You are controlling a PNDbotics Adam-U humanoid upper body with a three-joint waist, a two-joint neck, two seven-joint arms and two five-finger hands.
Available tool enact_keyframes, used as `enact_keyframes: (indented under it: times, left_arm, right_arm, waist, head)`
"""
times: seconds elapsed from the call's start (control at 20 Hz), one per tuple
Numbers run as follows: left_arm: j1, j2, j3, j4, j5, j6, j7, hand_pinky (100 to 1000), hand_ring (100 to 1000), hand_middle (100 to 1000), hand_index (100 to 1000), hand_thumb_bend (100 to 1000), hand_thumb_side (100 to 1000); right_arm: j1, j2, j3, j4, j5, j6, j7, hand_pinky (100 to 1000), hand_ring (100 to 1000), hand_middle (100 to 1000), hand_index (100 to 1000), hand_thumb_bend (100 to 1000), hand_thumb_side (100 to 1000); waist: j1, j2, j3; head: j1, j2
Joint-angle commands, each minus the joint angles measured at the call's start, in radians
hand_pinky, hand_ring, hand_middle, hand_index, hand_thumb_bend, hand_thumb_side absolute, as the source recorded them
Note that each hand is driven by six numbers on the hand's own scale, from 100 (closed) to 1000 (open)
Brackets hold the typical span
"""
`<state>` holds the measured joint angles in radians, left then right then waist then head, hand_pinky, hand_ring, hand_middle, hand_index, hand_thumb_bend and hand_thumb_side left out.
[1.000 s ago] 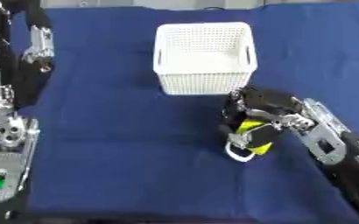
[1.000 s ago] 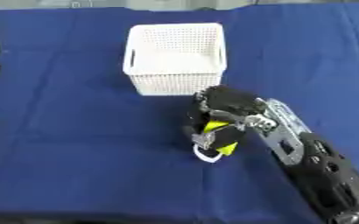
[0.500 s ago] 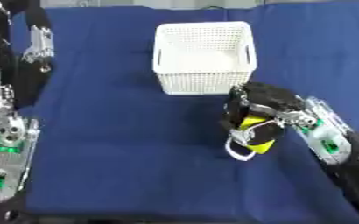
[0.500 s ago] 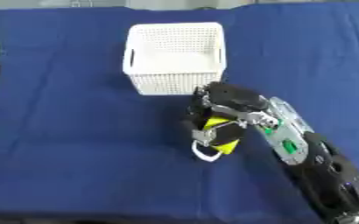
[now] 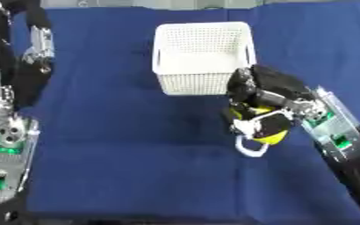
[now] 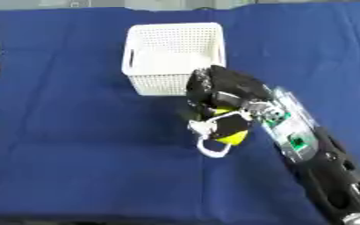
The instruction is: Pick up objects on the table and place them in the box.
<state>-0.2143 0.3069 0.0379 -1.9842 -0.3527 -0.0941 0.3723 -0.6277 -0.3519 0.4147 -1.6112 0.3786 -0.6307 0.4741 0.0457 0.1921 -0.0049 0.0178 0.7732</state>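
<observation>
- I find no legible text, brand, number or sign on anything before me.
- The white basket (image 5: 203, 57) near the far edge of the blue table (image 5: 129, 145) bears no marking.
- The yellow object (image 5: 269, 132) in my right hand (image 5: 269, 90) shows none either.

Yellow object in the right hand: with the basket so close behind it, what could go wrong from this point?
The right hand is curled over the yellow object, whose white loop hangs below the fingers. That loop could catch on the white basket's rim during the lift. The hand sits right beside the basket's near corner, so moving across might nudge the light basket along the blue cloth. How much of the object the fingers enclose is hidden, so it might slip.
</observation>
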Motion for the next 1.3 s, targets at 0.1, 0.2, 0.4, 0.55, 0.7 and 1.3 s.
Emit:
enact_keyframes:
  times: [0.1,0.2,0.4,0.55,0.7,1.3]
  left_arm:
    - [-0.004,0.014,0.007,-0.016,-0.004,0.000,0.000,901,752,769,819,100,701]
    - [-0.003,0.014,0.007,-0.016,-0.004,0.000,0.001,901,752,769,819,100,701]
    - [-0.004,0.014,0.007,-0.016,-0.004,0.000,0.001,901,752,769,819,100,701]
    - [-0.001,0.015,0.009,-0.016,-0.007,0.002,0.003,900,752,770,819,100,701]
    - [0.004,0.015,0.012,-0.016,-0.010,0.007,0.006,900,752,769,819,100,700]
    - [0.006,0.008,0.012,-0.016,-0.010,0.006,0.008,900,751,769,820,100,701]
  right_arm:
    - [-0.029,-0.009,-0.008,-0.074,-0.057,-0.183,0.237,100,100,100,100,100,582]
    - [-0.033,-0.009,-0.011,-0.089,-0.074,-0.169,0.244,100,100,100,100,100,575]
    - [-0.043,-0.006,-0.018,-0.113,-0.090,-0.156,0.246,100,100,100,100,100,553]
    - [-0.057,0.001,-0.027,-0.129,-0.096,-0.147,0.232,100,100,100,100,100,533]
    - [-0.084,0.013,-0.032,-0.142,-0.101,-0.135,0.211,100,100,100,100,100,507]
    - [-0.207,0.060,-0.028,-0.068,-0.058,-0.143,0.139,100,100,100,100,100,468]
  waist:
    - [-0.002,-0.023,-0.001]
    - [-0.003,-0.024,0.000]
    - [-0.005,-0.026,0.000]
    - [-0.006,-0.029,0.001]
    - [-0.007,-0.033,0.004]
    - [-0.006,-0.030,0.040]
  head:
    - [-0.001,-0.003]
    - [-0.001,-0.003]
    - [-0.001,-0.003]
    - [-0.004,-0.003]
    - [-0.013,-0.003]
    - [-0.047,-0.003]
